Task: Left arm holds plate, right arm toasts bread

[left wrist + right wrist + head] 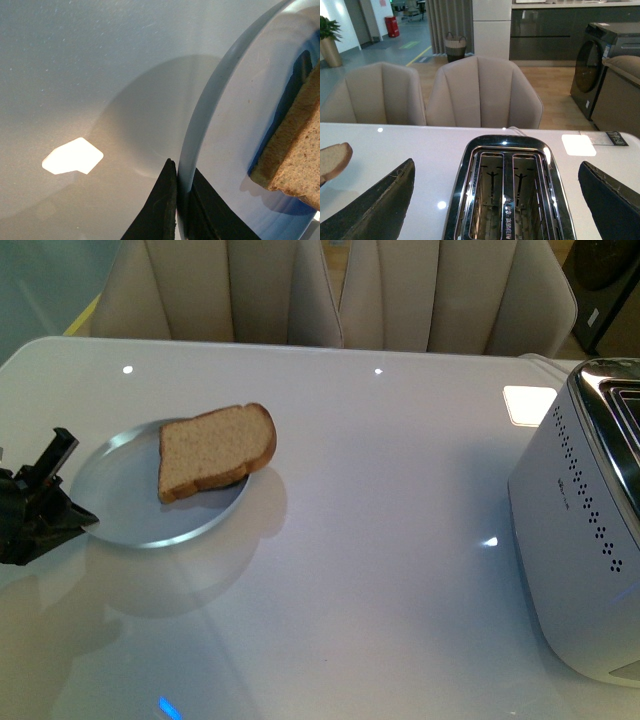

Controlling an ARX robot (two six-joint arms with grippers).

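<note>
The pale blue-grey plate (130, 510) is at the table's left, lifted a little, with its shadow on the table below. The tan bread slice (215, 450) lies on it, overhanging the far right rim. My left gripper (85, 520) is shut on the plate's left rim; in the left wrist view the black fingers (162, 210) pinch the rim (200, 120), with the bread (295, 150) beyond. My right gripper (502, 200) is open and empty, facing the toaster's two empty slots (505, 195). The bread's edge (332, 160) shows in the right wrist view.
The white toaster (580, 540) with a chrome top stands at the table's right edge. Beige chairs (340, 290) line the table's far side. A bright light patch (528, 403) lies on the glossy white table near the toaster.
</note>
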